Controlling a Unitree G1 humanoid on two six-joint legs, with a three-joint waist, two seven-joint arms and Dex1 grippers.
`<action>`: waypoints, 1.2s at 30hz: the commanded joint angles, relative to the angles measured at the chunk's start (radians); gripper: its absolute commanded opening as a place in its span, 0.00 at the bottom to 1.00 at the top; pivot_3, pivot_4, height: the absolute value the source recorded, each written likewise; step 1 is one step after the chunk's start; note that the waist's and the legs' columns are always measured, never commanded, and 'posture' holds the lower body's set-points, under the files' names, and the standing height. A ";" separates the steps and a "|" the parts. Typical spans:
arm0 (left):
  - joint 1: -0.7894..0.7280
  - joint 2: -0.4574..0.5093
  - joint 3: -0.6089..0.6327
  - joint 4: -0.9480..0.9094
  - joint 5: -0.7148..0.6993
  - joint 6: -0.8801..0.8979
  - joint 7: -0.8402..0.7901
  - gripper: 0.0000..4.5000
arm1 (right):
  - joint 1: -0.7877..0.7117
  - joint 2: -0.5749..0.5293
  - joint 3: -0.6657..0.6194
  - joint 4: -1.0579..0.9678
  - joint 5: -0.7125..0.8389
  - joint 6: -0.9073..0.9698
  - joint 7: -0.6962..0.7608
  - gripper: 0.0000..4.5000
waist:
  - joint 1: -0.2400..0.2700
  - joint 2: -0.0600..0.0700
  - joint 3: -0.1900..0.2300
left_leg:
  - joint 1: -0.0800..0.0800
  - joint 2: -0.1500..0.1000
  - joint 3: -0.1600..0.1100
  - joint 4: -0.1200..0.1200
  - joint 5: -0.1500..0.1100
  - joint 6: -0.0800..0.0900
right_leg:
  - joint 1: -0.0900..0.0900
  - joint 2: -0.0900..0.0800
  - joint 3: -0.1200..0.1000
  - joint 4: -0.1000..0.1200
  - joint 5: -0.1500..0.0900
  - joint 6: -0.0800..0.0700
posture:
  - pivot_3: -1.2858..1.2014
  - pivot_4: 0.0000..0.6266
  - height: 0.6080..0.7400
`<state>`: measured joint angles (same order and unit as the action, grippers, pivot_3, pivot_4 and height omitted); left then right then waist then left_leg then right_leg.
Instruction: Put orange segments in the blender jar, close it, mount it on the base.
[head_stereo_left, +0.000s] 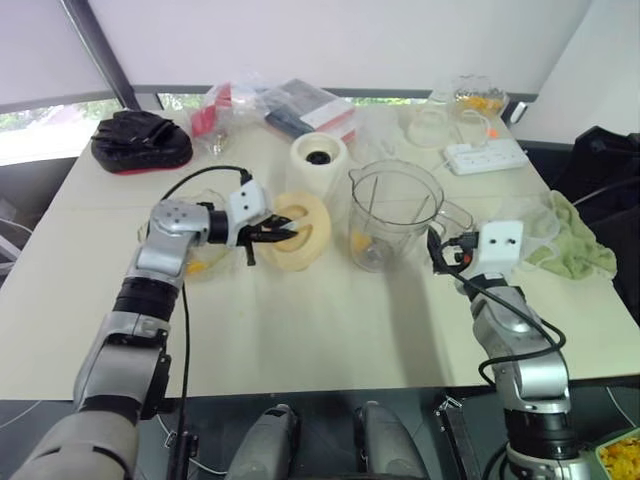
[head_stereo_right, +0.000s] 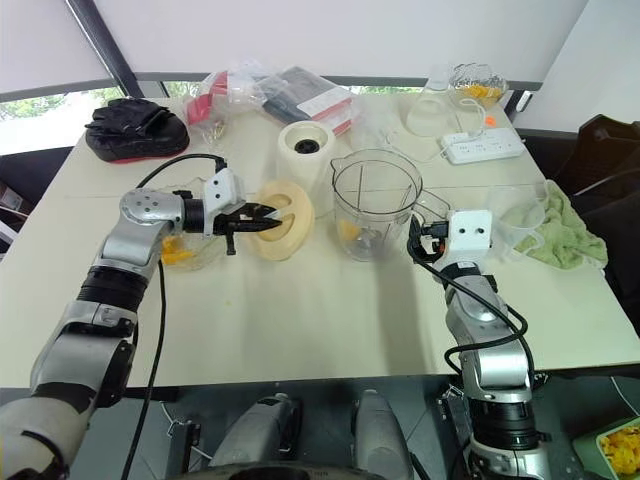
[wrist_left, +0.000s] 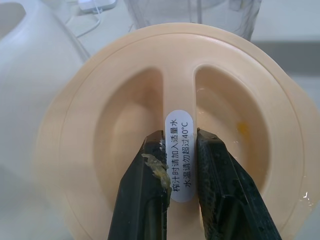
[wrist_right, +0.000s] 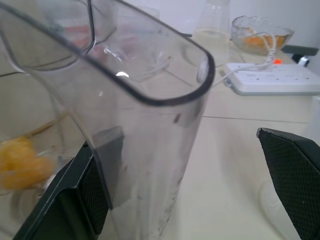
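Arms reach forward over the table (head_stereo_left: 330, 330) from either side. The left gripper (head_stereo_left: 272, 232) points inward toward the middle, closed on the raised centre ridge of the pale-yellow lid (head_stereo_left: 305, 232), which it holds tilted on edge just in front of the base (head_stereo_left: 318, 160). The right gripper (head_stereo_left: 440, 250) points roughly level, its fingers (wrist_right: 295, 170) spread wide on either side of the handle of the blender jar (head_stereo_left: 393, 215) without closing on it. The jar stands upright and uncovered between the two grippers, just right of the lid, with a few orange segments (head_stereo_left: 358, 242) at its bottom. More orange pieces lie in a crinkled clear bowl (head_stereo_right: 180, 252) beneath the left forearm.
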<state>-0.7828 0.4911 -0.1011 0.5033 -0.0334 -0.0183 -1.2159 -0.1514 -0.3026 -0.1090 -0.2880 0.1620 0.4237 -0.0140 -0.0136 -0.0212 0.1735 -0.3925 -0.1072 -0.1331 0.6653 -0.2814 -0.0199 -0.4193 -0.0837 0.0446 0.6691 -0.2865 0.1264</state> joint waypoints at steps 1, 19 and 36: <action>0.004 0.018 0.008 -0.051 -0.023 0.002 0.013 0.05 | -0.033 0.011 -0.017 0.015 -0.043 -0.037 -0.024 0.98 | 0.000 0.000 0.000 | 0.000 0.000 0.000 0.000 0.000 0.000 | 0.000 0.000 0.000 0.000 0.000 0.000 | 0.52 0.24 1.00; 0.022 0.045 0.015 -0.099 -0.030 0.018 0.036 0.05 | -0.125 0.158 -0.084 0.049 -0.019 0.044 -0.093 0.69 | -0.003 0.000 0.000 | 0.000 0.000 0.000 -0.001 0.000 0.000 | -0.001 0.000 0.001 0.001 0.000 0.000 | 0.52 0.24 1.00; -0.196 0.170 0.062 -0.028 -0.124 0.078 -0.081 0.05 | -0.182 0.194 -0.009 -0.041 0.033 0.125 -0.024 0.23 | -0.012 0.002 -0.001 | -0.002 0.000 0.001 -0.001 0.000 -0.001 | -0.005 0.000 0.001 0.002 0.000 0.000 | 0.52 0.24 1.00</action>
<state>-0.9389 0.6386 -0.0632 0.4696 -0.1319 0.0601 -1.2646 -0.2988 -0.1228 -0.1386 -0.2527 0.1719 0.5582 -0.0569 -0.0256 -0.0191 0.1725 -0.3952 -0.1069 -0.1323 0.6632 -0.2810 -0.0207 -0.4252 -0.0832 0.0458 0.6714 -0.2865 0.1262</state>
